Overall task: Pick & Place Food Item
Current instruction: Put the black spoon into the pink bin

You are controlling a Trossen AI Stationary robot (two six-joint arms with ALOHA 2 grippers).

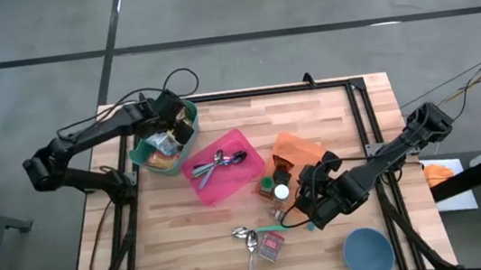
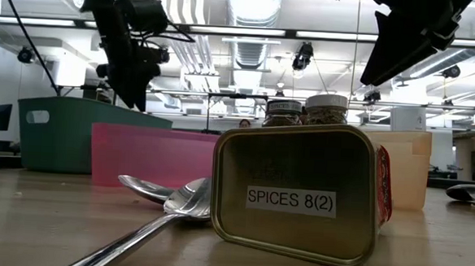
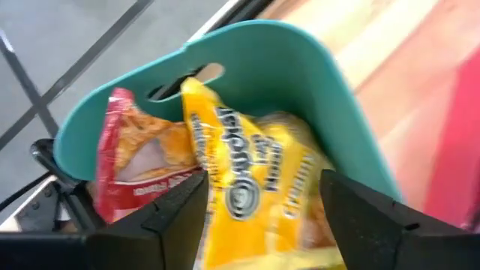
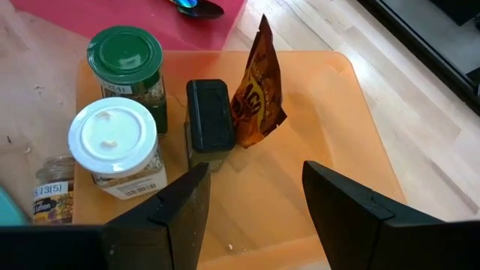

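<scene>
A yellow snack bag lies in the teal bin at the table's far left, beside a red snack bag. My left gripper hovers open just above the bin, one finger on either side of the yellow bag; no touch shows. My right gripper stands open over the near part of the orange tray, with nothing between its fingers. In that tray a brown snack packet stands on its lower edge, leaning against a black-lidded jar.
A green-lidded jar and a white-lidded jar stand in the orange tray. A pink tray holds spoons. Near the front lie a spoon, a spice tin and a blue bowl.
</scene>
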